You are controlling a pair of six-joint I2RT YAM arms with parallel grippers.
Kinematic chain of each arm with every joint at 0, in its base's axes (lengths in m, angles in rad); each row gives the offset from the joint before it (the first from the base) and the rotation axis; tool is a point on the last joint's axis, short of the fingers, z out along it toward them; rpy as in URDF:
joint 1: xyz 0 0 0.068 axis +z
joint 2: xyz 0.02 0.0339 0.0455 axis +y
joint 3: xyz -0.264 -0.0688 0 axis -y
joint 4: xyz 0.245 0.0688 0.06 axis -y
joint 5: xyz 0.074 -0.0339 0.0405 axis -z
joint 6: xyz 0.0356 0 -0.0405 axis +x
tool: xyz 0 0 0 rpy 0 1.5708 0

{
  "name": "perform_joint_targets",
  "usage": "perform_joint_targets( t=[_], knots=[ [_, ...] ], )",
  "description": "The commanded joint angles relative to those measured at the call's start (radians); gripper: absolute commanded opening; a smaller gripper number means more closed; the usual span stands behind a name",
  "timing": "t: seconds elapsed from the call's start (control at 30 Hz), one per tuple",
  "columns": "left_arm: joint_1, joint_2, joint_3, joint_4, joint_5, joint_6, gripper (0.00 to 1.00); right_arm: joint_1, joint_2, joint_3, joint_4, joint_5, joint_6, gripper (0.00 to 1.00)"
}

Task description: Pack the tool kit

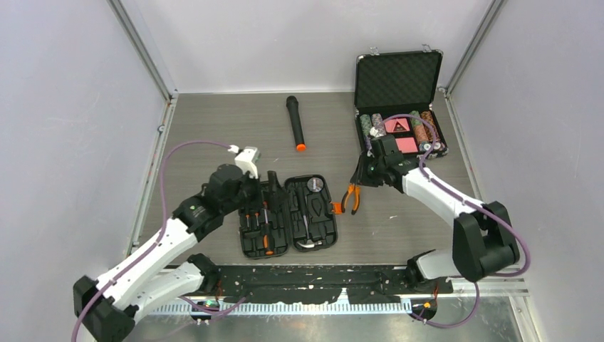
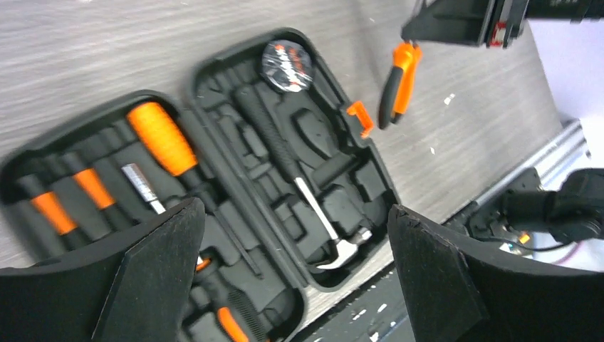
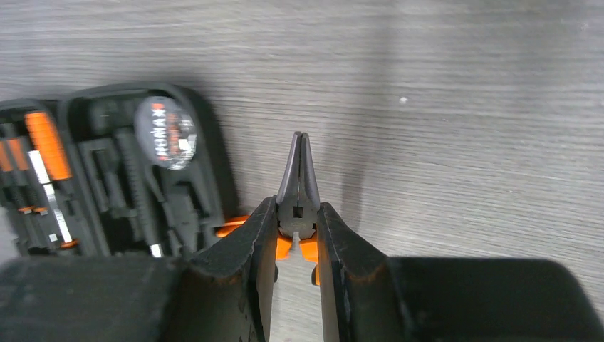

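Where the grey wood-grain table (image 1: 214, 121) lies between the two arms, the tool kit (image 1: 288, 214) sits opened flat: a black moulded plastic clamshell with rounded corners and an orange latch (image 2: 360, 118).

Contents in slots:
- hammer (image 2: 313, 206), steel head, ribbed black grip
- round tape measure (image 2: 286, 65)
- screwdrivers (image 2: 162, 137), glossy orange handles

Pliers (image 3: 299, 178), dark tapered nose and orange-and-black handles, are outside the case, just right of the latch.

Right gripper (image 3: 297, 214) is clamped on the pliers at the pivot, arm stretched forward and left, fingers pointing down. Left gripper (image 2: 293, 214) hangs over the case's left half, jaws spread wide, holding nothing.
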Motion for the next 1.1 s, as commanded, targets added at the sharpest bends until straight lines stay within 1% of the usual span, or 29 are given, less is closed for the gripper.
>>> perform_joint_targets(
  t=[0.0,0.17,0.4,0.53,0.63,0.7,0.9,0.97,1.07],
  knots=[
    [-0.084,0.087,-0.013,0.244,0.031,-0.089,1.00,0.056,-0.126,0.073,0.070,-0.022,0.056,0.06],
    [-0.165,0.196,-0.025,0.423,-0.028,-0.103,1.00,0.119,-0.206,0.083,0.120,-0.032,0.121,0.06],
    [-0.247,0.329,-0.004,0.635,-0.096,-0.038,0.97,0.202,-0.287,0.105,0.140,-0.038,0.205,0.06],
    [-0.287,0.370,0.001,0.697,-0.124,-0.008,0.91,0.234,-0.335,0.101,0.140,-0.024,0.241,0.06],
    [-0.317,0.391,0.006,0.708,-0.148,0.018,0.86,0.258,-0.368,0.092,0.139,-0.018,0.269,0.06],
    [-0.335,0.410,0.011,0.709,-0.164,0.035,0.84,0.272,-0.387,0.081,0.143,-0.011,0.286,0.06],
    [-0.372,0.427,0.014,0.738,-0.167,0.048,0.66,0.306,-0.436,0.057,0.140,0.005,0.319,0.06],
    [-0.379,0.431,0.012,0.745,-0.164,0.044,0.58,0.313,-0.454,0.045,0.146,0.009,0.332,0.06],
    [-0.381,0.425,0.006,0.748,-0.148,0.043,0.39,0.318,-0.471,0.033,0.147,0.008,0.336,0.06]
  ],
)
